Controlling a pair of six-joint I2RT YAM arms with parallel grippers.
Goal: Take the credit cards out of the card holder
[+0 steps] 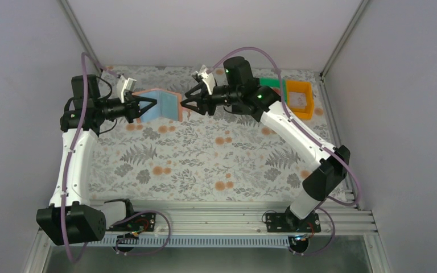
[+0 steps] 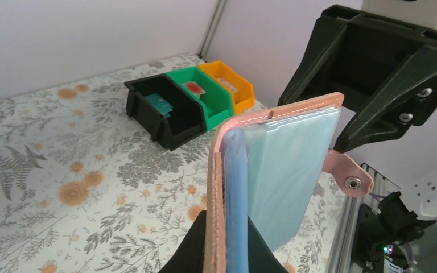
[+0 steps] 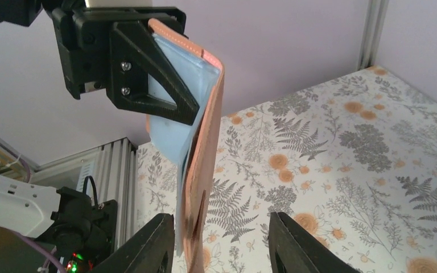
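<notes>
I have the left gripper [image 1: 148, 106] clamped on the salmon-tan, blue-lined soft card holder [image 1: 164, 104] — upper centre, standing on edge. The right gripper [image 1: 185, 103] straddles its opposite flap — jaws apart, not gripping.

White links [image 1: 74, 165], black joints [image 1: 71, 223], purple cables [image 1: 249, 49], black triangular jaws.

Robot lab test booth, pretty clearly: plain white walls [image 1: 205, 28] all round, aluminium rail [image 1: 205, 219] at 6 o'clock, floral tablecloth [image 1: 205, 153] over bench.
</notes>
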